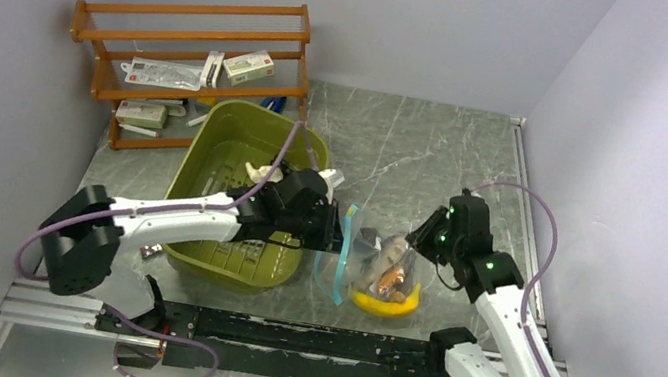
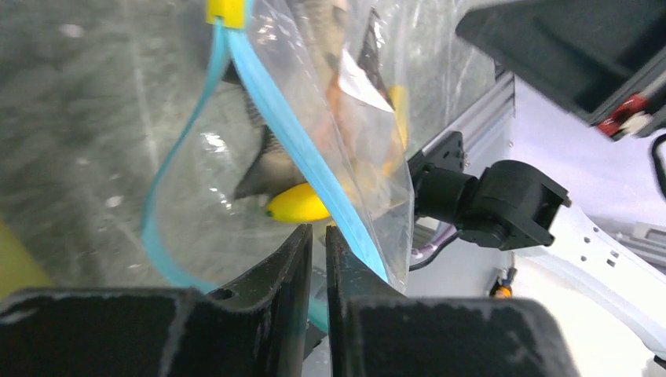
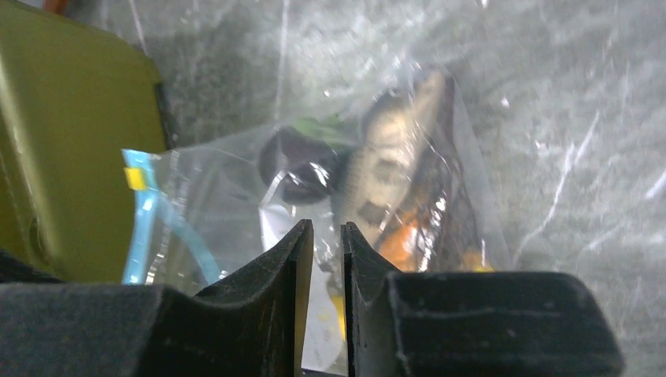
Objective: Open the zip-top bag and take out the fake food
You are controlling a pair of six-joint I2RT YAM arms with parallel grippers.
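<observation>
The clear zip-top bag (image 1: 362, 254) lies on the table below my two grippers, right of the basin. Its blue zip strip (image 2: 259, 94) has parted into a loop below a yellow slider (image 2: 226, 11), so the mouth gapes. My left gripper (image 1: 332, 226) is shut above the strip at the mouth (image 2: 318, 232). My right gripper (image 1: 420, 235) is part open above the bag's clear wall (image 3: 322, 226). Fake food is inside: a yellow banana (image 1: 384, 305) (image 2: 298, 204), a grey fish (image 3: 389, 157), dark grapes (image 3: 298, 161) and orange bits (image 3: 397, 239).
An olive-green basin (image 1: 190, 166) stands left of the bag, under my left arm; it also shows in the right wrist view (image 3: 47, 141). A wooden rack (image 1: 192, 35) with packets stands at the back left. The arms' mounting rail (image 1: 286, 338) runs along the near edge.
</observation>
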